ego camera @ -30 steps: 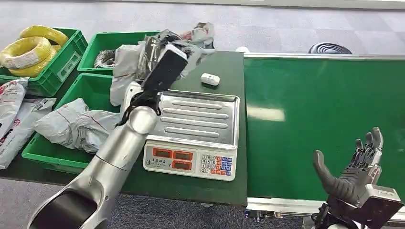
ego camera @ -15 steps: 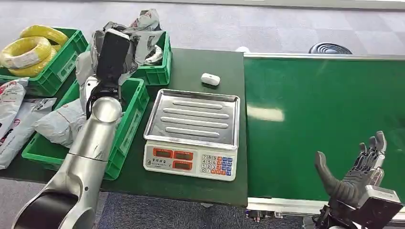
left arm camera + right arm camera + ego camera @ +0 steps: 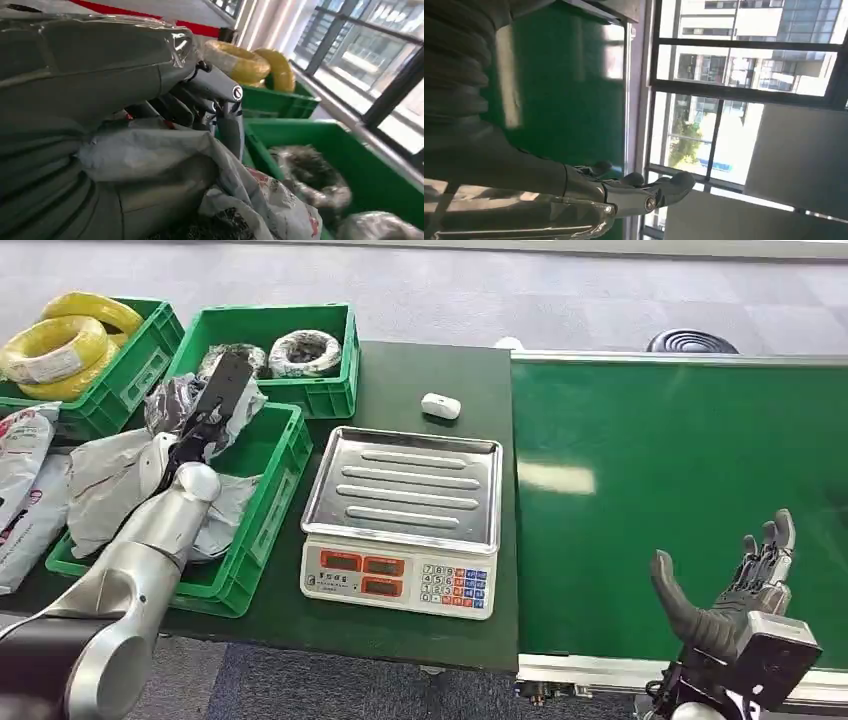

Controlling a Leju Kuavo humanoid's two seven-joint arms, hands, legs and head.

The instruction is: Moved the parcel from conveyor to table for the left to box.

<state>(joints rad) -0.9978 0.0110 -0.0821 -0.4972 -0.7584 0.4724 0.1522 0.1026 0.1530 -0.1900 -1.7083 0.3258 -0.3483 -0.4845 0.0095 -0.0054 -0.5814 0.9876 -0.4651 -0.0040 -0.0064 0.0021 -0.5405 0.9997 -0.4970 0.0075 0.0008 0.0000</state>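
My left hand [image 3: 213, 392] reaches over the front green bin [image 3: 268, 502] on the table and is letting go of a crumpled grey plastic parcel [image 3: 170, 402], low at the bin's far left corner. In the left wrist view the parcel [image 3: 165, 155] bunches against the hand [image 3: 150, 95], and its dark fingers [image 3: 227, 107] curl over the bag. More grey parcels [image 3: 110, 478] lie in that bin. My right hand [image 3: 738, 592] is held up at the near edge of the green conveyor [image 3: 680, 470], fingers spread, holding nothing. The right wrist view shows that hand [image 3: 589, 187] open too.
A scale with a steel tray [image 3: 405, 485] stands mid-table, with a small white device [image 3: 440, 405] behind it. The back bin [image 3: 330, 390] holds wrapped coils, and the far-left bin [image 3: 140, 365] holds yellow cable coils. Loose parcels [image 3: 25, 475] lie at the table's left edge.
My left arm swung left from above the scale to the front bin and came down, carrying the grey parcel with it. The right hand barely moved.
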